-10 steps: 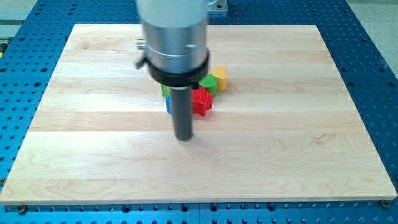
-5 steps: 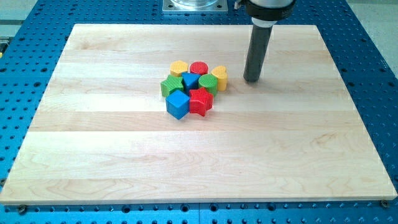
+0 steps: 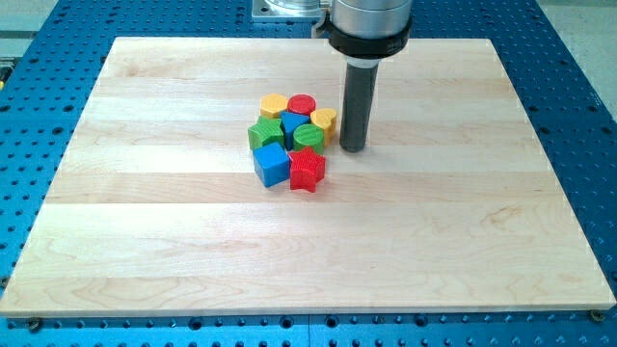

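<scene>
The blocks sit in one tight cluster on the wooden tabletop (image 3: 145, 241), and the green cylinder (image 3: 308, 134) at the cluster's right-hand middle serves as the landmark. Farthest to the view's left of it lies a green block (image 3: 264, 134), shape unclear, with the blue cube (image 3: 273, 164) below that, toward the view's bottom-left of the cylinder. Up and left of the cylinder sits a yellow block (image 3: 274, 104), and a second blue block (image 3: 293, 123), mostly hidden, is wedged just left of the cylinder, touching it. Straight above the cylinder toward the view's top is the red cylinder (image 3: 303, 104); straight below it is the red star-shaped block (image 3: 307, 169). Just to the upper right of the green cylinder, touching it, is a yellow heart-like block (image 3: 325, 120).

To the right of the cylinder, my tip (image 3: 353, 148) rests on the tabletop just beside the yellow heart-like block; whether they touch cannot be told. There is no claw, only the dark rod standing upright, rising to a wide metal cuff at the view's top.
</scene>
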Robot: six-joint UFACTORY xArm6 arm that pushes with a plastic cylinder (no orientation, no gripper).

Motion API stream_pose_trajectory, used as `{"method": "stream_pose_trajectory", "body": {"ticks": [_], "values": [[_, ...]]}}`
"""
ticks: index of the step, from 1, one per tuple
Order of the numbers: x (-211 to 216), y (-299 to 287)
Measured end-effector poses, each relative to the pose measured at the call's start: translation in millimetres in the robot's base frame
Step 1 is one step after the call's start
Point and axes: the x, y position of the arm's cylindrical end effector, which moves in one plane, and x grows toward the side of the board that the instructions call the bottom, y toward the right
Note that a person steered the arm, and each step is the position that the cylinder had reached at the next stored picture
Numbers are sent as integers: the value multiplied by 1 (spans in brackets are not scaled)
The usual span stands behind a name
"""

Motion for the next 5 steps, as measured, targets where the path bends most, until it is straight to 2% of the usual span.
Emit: {"method": "stream_pose_trajectory", "body": {"ticks": [2, 4, 5], "values": [[0, -98], [-43, -123], [-45, -121]]}}
